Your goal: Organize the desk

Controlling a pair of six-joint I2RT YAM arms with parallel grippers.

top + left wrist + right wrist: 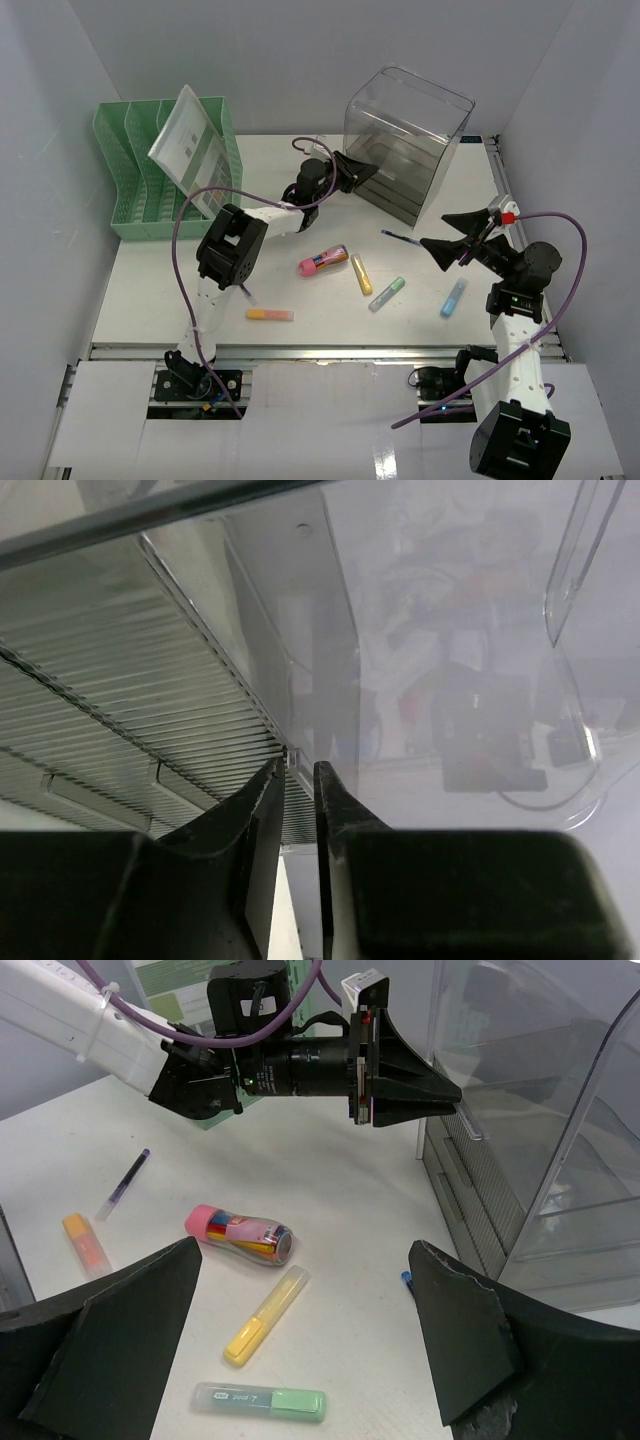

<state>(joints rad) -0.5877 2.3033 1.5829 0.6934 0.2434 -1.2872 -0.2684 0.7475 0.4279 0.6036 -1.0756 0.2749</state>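
Counter [150, 290]: one flat matte-white slab, bearing four plastic highlighters [360, 273] at 6 o'clock of one clear ribbed drawer box [405, 130]. My left end effector [298, 767]: jaws nearly together at its handle [470, 1123], and I cannot tell whether they grip it. My right end effector [305, 1250]: jaws spread wide.

The left arm [232, 250] was built of white tubes joined by boxy black motor housings, with a purple cable [180, 262] running along it under a white zip tie [100, 1002]. The left gripper [458, 1096] carried black wedge-shaped fingers [340, 810]. The right arm [515, 345] looked alike, with a green light [513, 296], a red-and-white fitting [508, 214] and the right gripper [435, 232] in matte black.
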